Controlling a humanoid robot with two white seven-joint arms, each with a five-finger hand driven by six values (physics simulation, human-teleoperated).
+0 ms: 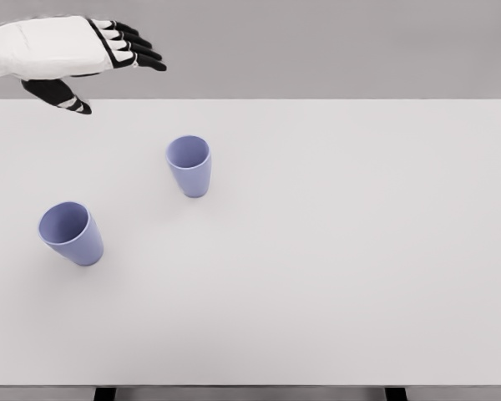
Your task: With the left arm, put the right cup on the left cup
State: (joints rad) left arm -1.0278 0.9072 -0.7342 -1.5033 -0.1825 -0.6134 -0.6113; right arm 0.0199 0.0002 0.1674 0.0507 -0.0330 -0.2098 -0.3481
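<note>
— Nearest cam: table (334, 334), white, near edge along bottom w/ two dark legs poking under. Nothing right along near edge.

— Next back?

— Left cup (71, 233), lavender, upright, near-left of table. Mouth open to cam, slightly leaning look from perspective only. Target for stacking, so stays put.

— And the one to grab?

— Right cup (189, 165), same lavender, upright, further back and to right of left cup. Well apart from it, no contact. Mid-depth on table, left of centre overall.

— Hand?

— Left hand (100, 63), far-left corner, up over far table edge. White forearm coming in from left. Fingers (138, 46) black, stretched out and spread toward right, thumb (63, 96) hanging below. Open, holding nothing. Right arm not visible anywhere.

— Key relation for reach?

— Right cup lies right of and nearer than fingertips, i.e. down-right across table from hand. Well apart yet. Cup long axis vertical, so prob side grasp around wall, thumb one side, fingers other. Fingers already point roughly right, toward cup side.

— Stage?

— Looks like very start: neither cup touched, no stacking done. Reach not closed.

— Watch-outs?

— Light cup, prob tips if knuckles bump rim on approach. Then carry goes left and toward cam to left cup, needs lift clear of its rim before lowering in. Left cup sits between hand's side and cam, so arm sweep could clip it.
</note>
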